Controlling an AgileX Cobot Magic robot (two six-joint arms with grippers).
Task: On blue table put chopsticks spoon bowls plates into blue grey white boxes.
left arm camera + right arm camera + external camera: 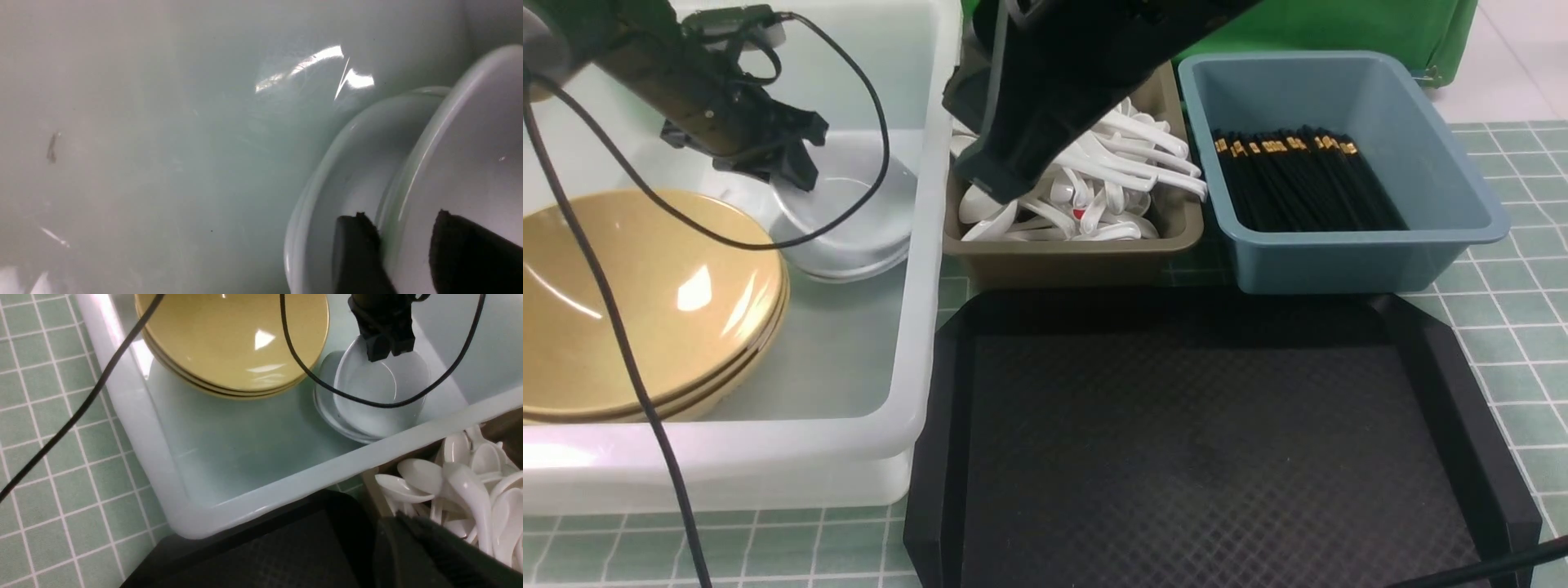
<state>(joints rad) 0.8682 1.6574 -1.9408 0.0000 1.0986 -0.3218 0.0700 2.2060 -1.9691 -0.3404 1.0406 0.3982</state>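
Left claw point(796, 167): spread, fingers point(355, 253) astride the top plate's rim, one outside and one inside, not clamped as far as visible.
Plates point(849, 220): stacked right under left claw, inside white box point(768, 457).
Bowls point(645, 294): stacked just beside left claw, same box.
Right claw point(996, 175): high over grey box point(1078, 261); spread or pressed together, cannot tell.
Spoons point(1135, 155): heaped beneath right claw.
Chopsticks point(1298, 180): bundled in blue box point(1339, 261), off to right claw's outer side.
Tray point(1201, 441): nearer the camera than both claws, no dishes seen on it.
Progress: probably near the end; left to do, seemingly only letting the top plate settle.
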